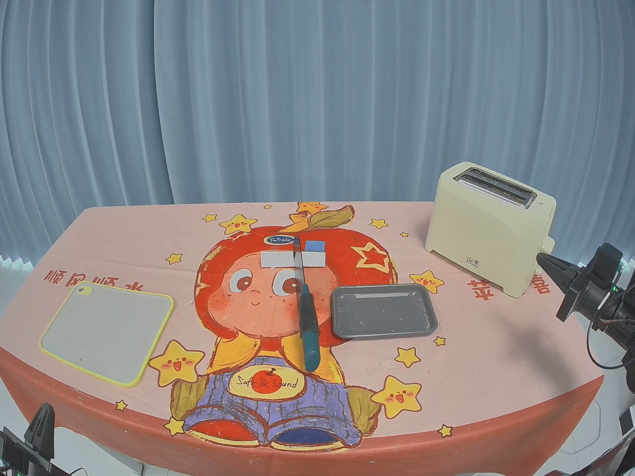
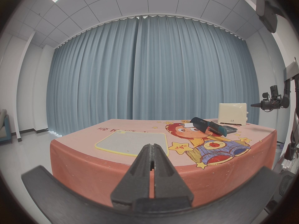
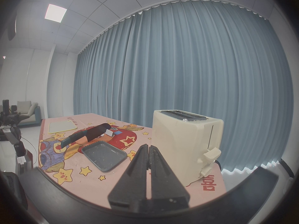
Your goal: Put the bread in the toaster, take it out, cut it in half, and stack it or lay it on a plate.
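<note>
the left tool (image 2: 151,147) and the right tool (image 3: 149,147) are pinching shut on nothing. the toaster (image 1: 486,226) is standing on the tabletop (image 1: 463,365) near the right tool; whether bread is sitting inside cannot be told. probably this tool is needing to stay shut and come down on the toaster's lever side.

We see a salmon-pink tabletop (image 1: 463,378) printed with a cartoon child whose head is a red apple, dressed in purple-blue stripes, with smiling yellow stars and red characters scattered around. The toaster (image 1: 486,229) is cream, the tray (image 1: 383,312) dark grey. The knife (image 1: 305,305) has a teal and black handle. The board (image 1: 106,332) is pale grey with a yellow-green rim. Behind, we see a blue-grey pleated curtain (image 1: 331,80). Both the left gripper (image 2: 152,147) and the right gripper (image 3: 149,147) are matte black.
</note>
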`<state>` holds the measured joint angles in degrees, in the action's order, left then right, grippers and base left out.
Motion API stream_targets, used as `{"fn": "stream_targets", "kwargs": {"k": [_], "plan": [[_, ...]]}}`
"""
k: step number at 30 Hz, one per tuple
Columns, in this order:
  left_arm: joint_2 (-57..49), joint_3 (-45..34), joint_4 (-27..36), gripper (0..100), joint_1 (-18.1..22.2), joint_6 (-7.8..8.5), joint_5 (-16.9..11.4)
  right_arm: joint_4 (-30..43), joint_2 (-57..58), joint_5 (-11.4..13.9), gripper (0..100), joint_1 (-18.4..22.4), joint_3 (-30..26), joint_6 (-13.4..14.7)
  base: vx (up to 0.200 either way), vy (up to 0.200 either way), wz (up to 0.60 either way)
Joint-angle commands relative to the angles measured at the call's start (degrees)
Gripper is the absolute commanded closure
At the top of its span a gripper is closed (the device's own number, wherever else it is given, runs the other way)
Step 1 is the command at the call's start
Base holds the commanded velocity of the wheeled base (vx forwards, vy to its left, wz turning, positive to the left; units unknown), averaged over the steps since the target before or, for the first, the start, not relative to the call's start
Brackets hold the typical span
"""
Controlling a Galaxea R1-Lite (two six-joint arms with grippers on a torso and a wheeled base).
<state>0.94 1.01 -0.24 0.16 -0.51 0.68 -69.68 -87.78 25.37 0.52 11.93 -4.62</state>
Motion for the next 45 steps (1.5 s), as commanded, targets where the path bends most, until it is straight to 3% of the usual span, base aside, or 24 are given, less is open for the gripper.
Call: {"fn": "stream_targets", "kwargs": {"k": [1, 22, 45], "plan": [[-0.3, -1.0, 0.0, 100, 0.0, -0.02, 0.0, 0.0, -0.2, 0.0, 100, -0.3, -0.5, 0.0, 0.0, 0.0, 0.0], [-0.3, -1.0, 0.0, 100, 0.0, -0.02, 0.0, 0.3, -0.7, 0.1, 100, 0.7, -4.7, 0.5, 0.0, 0.0, 0.0], [-0.3, -1.0, 0.0, 100, 0.0, -0.02, 0.0, 0.1, -6.3, -0.5, 100, 7.1, -4.0, 0.2, 0.0, 0.0, 0.0]]}}
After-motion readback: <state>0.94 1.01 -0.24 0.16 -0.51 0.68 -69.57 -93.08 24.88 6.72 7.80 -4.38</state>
